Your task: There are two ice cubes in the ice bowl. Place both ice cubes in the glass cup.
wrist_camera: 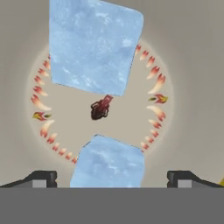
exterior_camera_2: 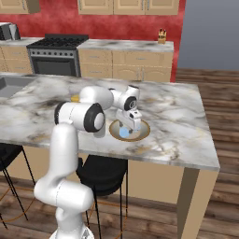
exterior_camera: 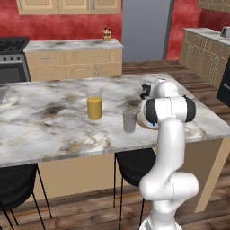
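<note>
End effector [exterior_camera_2: 129,127] reaches down into the ice bowl [exterior_camera_2: 143,131].

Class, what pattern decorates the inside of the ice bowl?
A ring of red-orange flame-like marks around a dark red centre motif on the ice bowl, clearest in the hand view.

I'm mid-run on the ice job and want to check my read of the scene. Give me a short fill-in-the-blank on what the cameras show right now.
1. Both ice cubes lie inside the ice ____.
2. The gripper hangs over the ice bowl with its jaws ____.
3. The glass cup stands between the ice bowl and the taller glass that holds ____ juice.
4. The number of ice cubes held by the gripper is ____.

Missing words: bowl; open; orange; zero
</note>
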Controlling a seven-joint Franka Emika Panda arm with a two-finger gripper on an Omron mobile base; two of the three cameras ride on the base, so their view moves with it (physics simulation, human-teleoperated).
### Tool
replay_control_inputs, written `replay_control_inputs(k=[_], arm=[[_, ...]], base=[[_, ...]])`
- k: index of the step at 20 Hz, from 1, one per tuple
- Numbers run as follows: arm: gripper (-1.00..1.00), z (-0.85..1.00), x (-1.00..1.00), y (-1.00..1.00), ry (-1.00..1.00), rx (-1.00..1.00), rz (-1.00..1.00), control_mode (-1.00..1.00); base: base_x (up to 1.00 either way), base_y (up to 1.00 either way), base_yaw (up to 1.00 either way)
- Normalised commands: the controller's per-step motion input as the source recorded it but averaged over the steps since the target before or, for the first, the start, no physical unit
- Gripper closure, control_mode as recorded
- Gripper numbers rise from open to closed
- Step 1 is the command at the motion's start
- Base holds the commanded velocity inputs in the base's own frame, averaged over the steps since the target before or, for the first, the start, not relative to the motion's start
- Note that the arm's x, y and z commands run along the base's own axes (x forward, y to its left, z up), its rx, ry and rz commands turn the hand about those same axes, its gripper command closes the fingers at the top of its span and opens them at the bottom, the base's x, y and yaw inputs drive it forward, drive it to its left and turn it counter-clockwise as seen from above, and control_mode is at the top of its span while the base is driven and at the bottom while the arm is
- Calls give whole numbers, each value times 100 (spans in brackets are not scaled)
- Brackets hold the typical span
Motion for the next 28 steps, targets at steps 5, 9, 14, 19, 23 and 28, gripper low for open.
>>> replay_control_inputs(k=[5,9,14,19,23,28], arm=[[-100,-11,-1,0,0,0,0,-100],[-100,0,0,3,0,0,0,-100],[-100,-6,0,7,0,0,0,-100],[-100,-23,-2,1,0,0,0,-100],[-100,-19,-6,0,0,0,0,-100],[100,-2,-1,0,0,0,0,-100]], base=[[0,0,0],[0,0,0],[0,0,0],[0,0,0],[0,0,0],[0,0,0]])
